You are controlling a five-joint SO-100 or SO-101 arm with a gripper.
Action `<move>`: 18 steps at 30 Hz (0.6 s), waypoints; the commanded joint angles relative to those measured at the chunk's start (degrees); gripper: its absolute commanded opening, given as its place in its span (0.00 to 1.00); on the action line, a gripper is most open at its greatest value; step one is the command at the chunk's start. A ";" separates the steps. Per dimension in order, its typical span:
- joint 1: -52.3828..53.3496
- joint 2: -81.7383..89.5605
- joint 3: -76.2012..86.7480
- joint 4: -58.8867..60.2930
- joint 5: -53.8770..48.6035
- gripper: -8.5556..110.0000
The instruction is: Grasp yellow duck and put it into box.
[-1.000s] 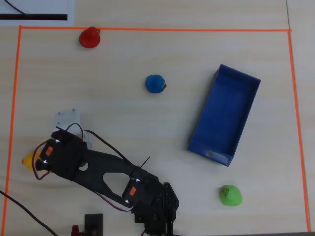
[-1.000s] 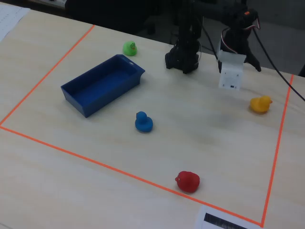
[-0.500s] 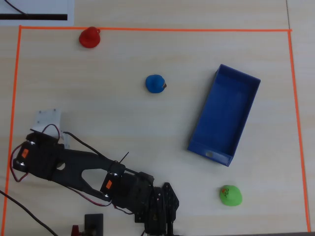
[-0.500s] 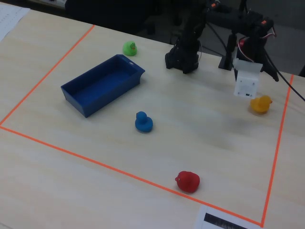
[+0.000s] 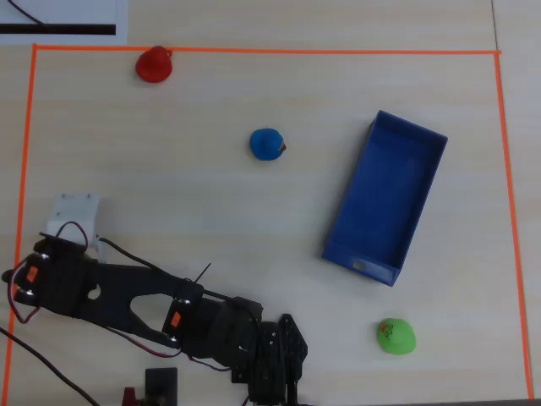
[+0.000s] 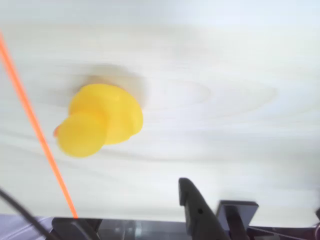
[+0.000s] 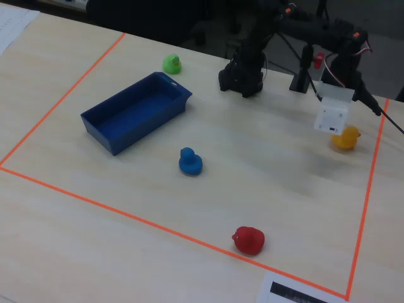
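Note:
The yellow duck (image 7: 346, 137) sits on the table near the orange tape line at the right of the fixed view. In the wrist view the duck (image 6: 100, 120) lies ahead of the gripper (image 6: 132, 215), whose jaws stand apart and hold nothing. In the fixed view the gripper (image 7: 332, 117) hangs just above and to the left of the duck. In the overhead view the gripper (image 5: 74, 216) is at the left and the duck is hidden under it. The blue box (image 5: 338, 228) stands empty at the right; in the fixed view the box (image 7: 107, 140) is at the left.
A blue duck (image 5: 268, 144), a red duck (image 5: 155, 65) and a green duck (image 5: 396, 336) lie on the table. Orange tape (image 5: 254, 51) frames the work area. The arm's base (image 7: 242, 79) stands at the far edge in the fixed view.

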 commanded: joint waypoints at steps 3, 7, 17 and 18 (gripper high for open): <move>-0.70 -0.53 1.05 -2.81 1.49 0.60; -0.18 -1.23 1.49 -4.57 1.76 0.60; 0.09 -0.97 9.49 -11.25 1.14 0.60; 0.18 -0.88 9.76 -11.60 0.97 0.60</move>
